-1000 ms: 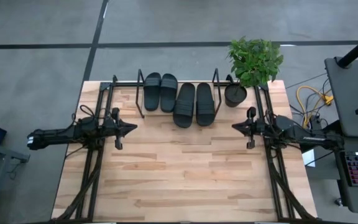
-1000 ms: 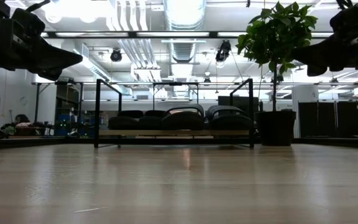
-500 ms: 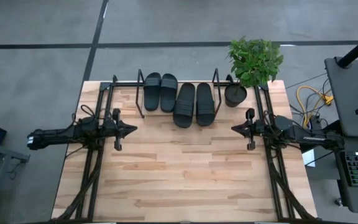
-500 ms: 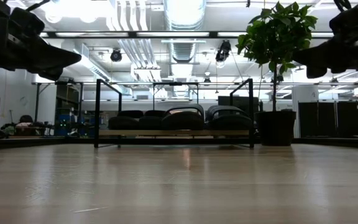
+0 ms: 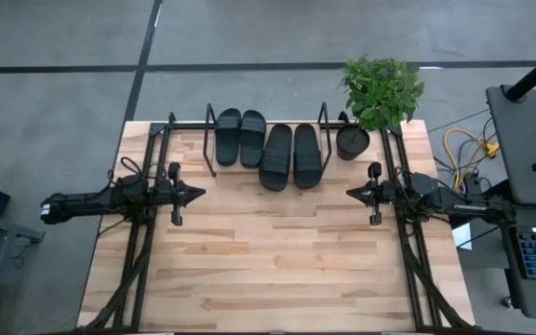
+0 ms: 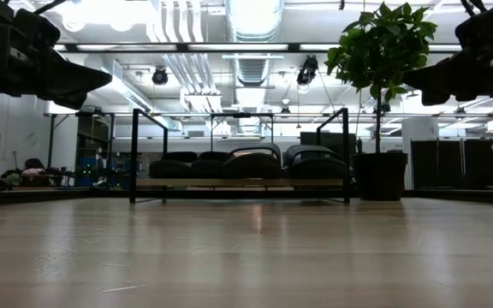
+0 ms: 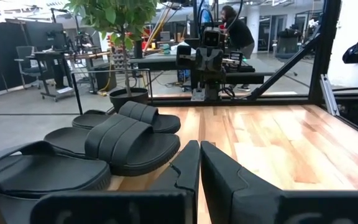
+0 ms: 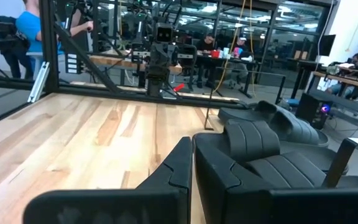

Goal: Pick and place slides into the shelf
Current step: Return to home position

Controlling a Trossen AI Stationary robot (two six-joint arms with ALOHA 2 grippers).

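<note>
**Left claw** [image 5: 200, 193]: Held above the wood at its own side of the table [image 5: 268, 270]. The tips point across the table at the right claw. The two fingers are pressed together with nothing between them.

**Right claw** [image 5: 349, 193]: Held above the wood at the opposite side, facing the left claw tip to tip, well apart from it. The fingers meet in the same way, and it holds nothing.

**Slides** [image 5: 276, 156]: Four, black, with ribbed straps upward. All lie side by side in one row on the shelf. The row sits beyond the gap between the two claws, toward the far edge of the table, well apart from both sets of fingertips. The two slides nearer the left claw sit further back. The two nearer the right claw reach further out toward the line between the claws.

**Shelf** [image 6: 187, 182]: Thin black wire frame on a pale wooden board. It stands at the far edge, roughly midway between the claws.

**Plant pot** [image 5: 352, 141]: Black, holding a leafy green plant [image 5: 381, 88]. It stands just beside the shelf end on the right claw's side, beyond that claw toward the far edge.

**Person** [image 7: 235, 28]: In dark clothing, in the room far beyond the table.
</note>
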